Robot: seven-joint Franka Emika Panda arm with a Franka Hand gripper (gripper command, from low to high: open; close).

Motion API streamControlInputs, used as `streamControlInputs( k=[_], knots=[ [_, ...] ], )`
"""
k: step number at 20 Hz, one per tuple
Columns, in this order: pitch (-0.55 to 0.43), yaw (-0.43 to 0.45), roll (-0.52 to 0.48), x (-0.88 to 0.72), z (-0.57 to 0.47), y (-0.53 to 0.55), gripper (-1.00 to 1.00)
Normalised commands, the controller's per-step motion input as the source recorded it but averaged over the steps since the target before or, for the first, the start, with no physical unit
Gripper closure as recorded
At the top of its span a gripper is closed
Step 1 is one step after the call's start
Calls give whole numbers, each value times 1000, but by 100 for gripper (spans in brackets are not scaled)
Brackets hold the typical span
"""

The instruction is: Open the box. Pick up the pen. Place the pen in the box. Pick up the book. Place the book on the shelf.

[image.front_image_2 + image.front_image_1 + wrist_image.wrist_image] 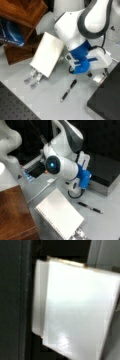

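Observation:
The box lies shut, with a black lid and silver-grey sides, in both front views. My gripper hangs under the blue wrist at the box's edge; its fingertips are hidden. Up close in the wrist view, a silvery-white plate stands against the black lid. The pen lies on the grey table, free of the gripper. The white book rests tilted beside the reddish-brown shelf.
A metal slotted stand pokes out under the book's lower end. A small grey tray with a dark interior and a white cable lie behind the arm. A black perforated board covers a front view's bottom left.

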Motion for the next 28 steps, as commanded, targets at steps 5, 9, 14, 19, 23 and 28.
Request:
streamControlInputs(
  k=[5, 9, 14, 19, 23, 28],
  knots=[
    [-62, -96, 384, -4, -130, -119, -100],
    [-25, -105, 350, 54, -135, -96, -100],
    [-33, -21, 240, 71, -156, -93, -100],
    [-81, -10, 223, 109, -95, -71, -100],
    [-94, -31, 219, 154, -108, -33, -100],
    [-81, -32, 206, 145, -106, -4, -100]
  ],
)
